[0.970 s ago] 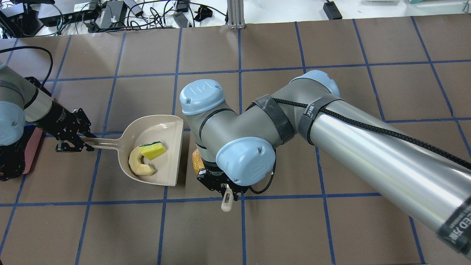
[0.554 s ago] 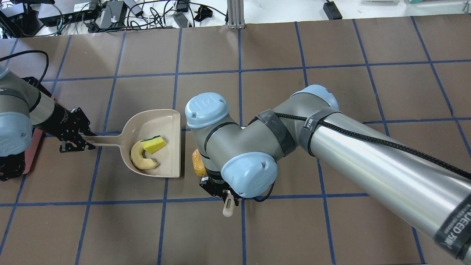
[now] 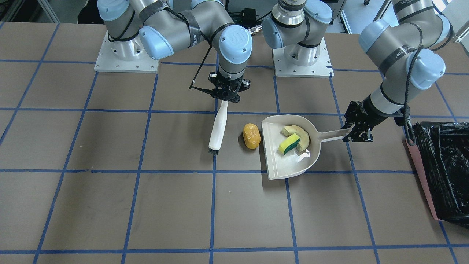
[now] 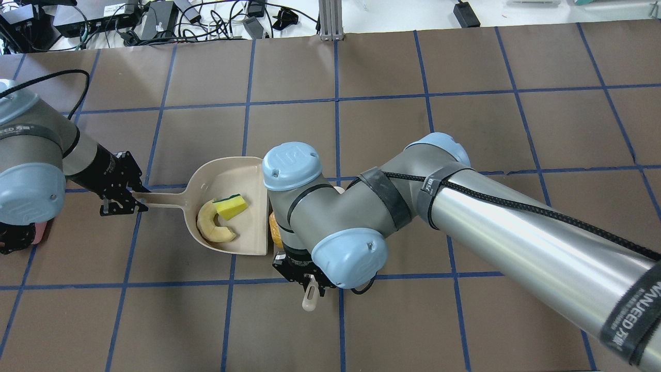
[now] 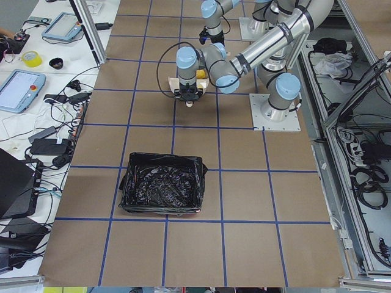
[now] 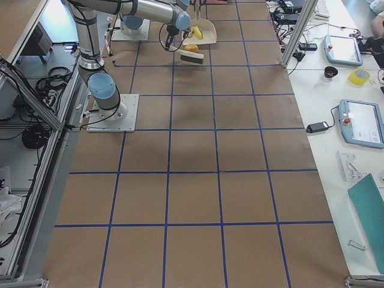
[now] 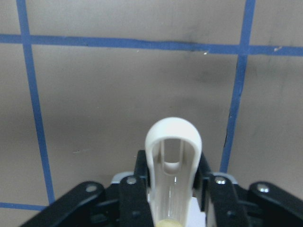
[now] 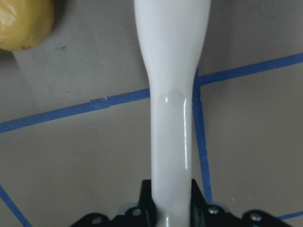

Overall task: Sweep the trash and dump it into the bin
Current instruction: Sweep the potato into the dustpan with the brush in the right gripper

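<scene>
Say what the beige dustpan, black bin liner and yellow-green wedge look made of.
Beige dustpan: likely moulded plastic, smooth, with a faint glare.
Black bin liner: thin plastic film, crinkled and glossy.
Yellow-green wedge: probably sponge foam with a scouring layer, matte.

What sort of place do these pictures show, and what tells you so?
Most likely a robotics lab: robot arms bolted to a tape-gridded table, control tablets on a side bench, cables and power bricks.
</scene>
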Robot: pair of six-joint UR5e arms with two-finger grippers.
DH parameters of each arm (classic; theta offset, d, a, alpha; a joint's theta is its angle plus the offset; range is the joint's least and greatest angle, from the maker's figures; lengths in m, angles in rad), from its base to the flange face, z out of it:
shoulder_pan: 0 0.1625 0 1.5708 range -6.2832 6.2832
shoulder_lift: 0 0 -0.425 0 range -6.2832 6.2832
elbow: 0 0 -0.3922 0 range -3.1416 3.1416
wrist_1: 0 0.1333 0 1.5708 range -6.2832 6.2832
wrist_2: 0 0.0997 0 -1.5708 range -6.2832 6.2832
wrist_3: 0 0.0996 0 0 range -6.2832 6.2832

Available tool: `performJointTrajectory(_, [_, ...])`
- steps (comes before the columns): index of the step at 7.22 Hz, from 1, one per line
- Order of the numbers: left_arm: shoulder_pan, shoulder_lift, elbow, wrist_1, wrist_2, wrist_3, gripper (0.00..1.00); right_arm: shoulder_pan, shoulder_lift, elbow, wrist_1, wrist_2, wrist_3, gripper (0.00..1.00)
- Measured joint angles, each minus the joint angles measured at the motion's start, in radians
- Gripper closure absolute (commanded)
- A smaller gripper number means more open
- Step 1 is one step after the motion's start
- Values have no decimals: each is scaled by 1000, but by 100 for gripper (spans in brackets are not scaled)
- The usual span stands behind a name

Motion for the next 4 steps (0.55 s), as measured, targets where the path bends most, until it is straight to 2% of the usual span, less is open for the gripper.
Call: performJointTrajectory(4, [-23, -8, -33, 7, 11, -29, 100, 21, 9, 0, -13, 9, 10, 100])
